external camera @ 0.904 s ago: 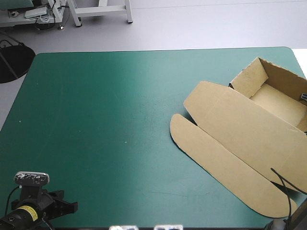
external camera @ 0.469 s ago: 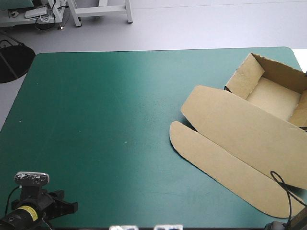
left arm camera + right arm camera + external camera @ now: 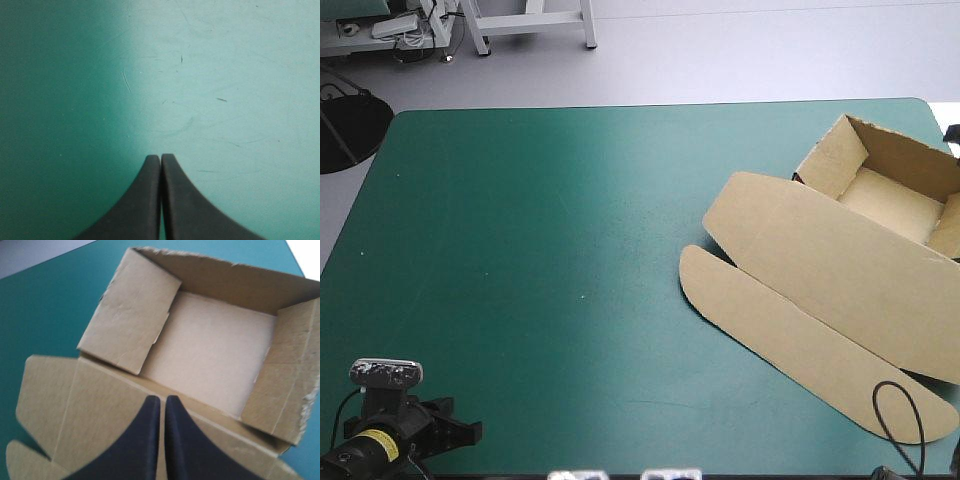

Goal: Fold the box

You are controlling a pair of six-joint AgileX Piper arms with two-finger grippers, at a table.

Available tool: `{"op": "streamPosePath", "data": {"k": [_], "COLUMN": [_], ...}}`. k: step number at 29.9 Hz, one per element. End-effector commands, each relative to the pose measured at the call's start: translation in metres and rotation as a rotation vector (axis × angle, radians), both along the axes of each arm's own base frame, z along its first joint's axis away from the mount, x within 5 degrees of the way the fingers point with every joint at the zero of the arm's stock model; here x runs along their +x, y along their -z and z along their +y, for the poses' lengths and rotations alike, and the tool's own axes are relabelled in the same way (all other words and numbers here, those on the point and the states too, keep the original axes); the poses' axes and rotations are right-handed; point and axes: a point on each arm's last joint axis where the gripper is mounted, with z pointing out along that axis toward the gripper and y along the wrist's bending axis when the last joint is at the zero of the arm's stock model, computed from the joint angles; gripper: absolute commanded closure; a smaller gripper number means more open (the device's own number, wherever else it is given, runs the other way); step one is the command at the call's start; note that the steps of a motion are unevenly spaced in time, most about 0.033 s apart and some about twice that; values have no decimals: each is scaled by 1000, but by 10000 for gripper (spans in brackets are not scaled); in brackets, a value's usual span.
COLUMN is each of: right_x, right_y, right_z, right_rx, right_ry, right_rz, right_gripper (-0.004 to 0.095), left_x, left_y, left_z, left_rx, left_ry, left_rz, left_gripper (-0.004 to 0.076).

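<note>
The brown box [image 3: 840, 270] lies at the table's right side as an open tray [image 3: 890, 205] with raised walls. Its lid is flat, and a long rounded flap [image 3: 790, 340] reaches toward the near edge. In the right wrist view my right gripper [image 3: 162, 397] is shut. It hovers over the lid's hinge, with the tray floor [image 3: 215, 345] just ahead and a side wall [image 3: 132, 310] leaning outward. My left gripper [image 3: 470, 432] rests at the near left corner, far from the box. It is shut [image 3: 160, 156] over the teal-green cover.
The tray stands close to the table's far right corner [image 3: 920, 105], and its outer wall reaches the right edge. The teal-green cover [image 3: 550, 250] spans the left and middle of the table.
The box has slid and turned slightly. Its tray shifted a little left, and the flap's near end swung toward the right edge. The left gripper has stayed still.
</note>
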Motion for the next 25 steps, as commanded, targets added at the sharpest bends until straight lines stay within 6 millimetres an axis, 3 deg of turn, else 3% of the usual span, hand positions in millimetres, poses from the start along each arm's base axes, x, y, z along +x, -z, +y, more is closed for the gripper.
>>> {"op": "streamPosePath", "data": {"k": [1,6,14,20,25], "right_x": [-40,-87,-150,-170,-180], "right_y": [-10,21,78,136,168], "right_z": [48,90,123,131,133], "right_rx": [-61,-102,-161,-125,-136], "right_ry": [-148,-282,-382,-401,-407], "right_rz": [-61,-54,-99,-41,-33], "right_gripper": [921,921,921,921,921], "left_x": [5,5,6,6,6], "left_y": [-10,-10,-11,-11,-11], "left_z": [-2,-2,-2,-1,-1], "left_rx": [-22,-19,22,54,65], "left_ry": [7,6,48,81,95], "left_rz": [-55,-56,-77,-93,-97], "left_gripper": [733,733,733,733,733]}}
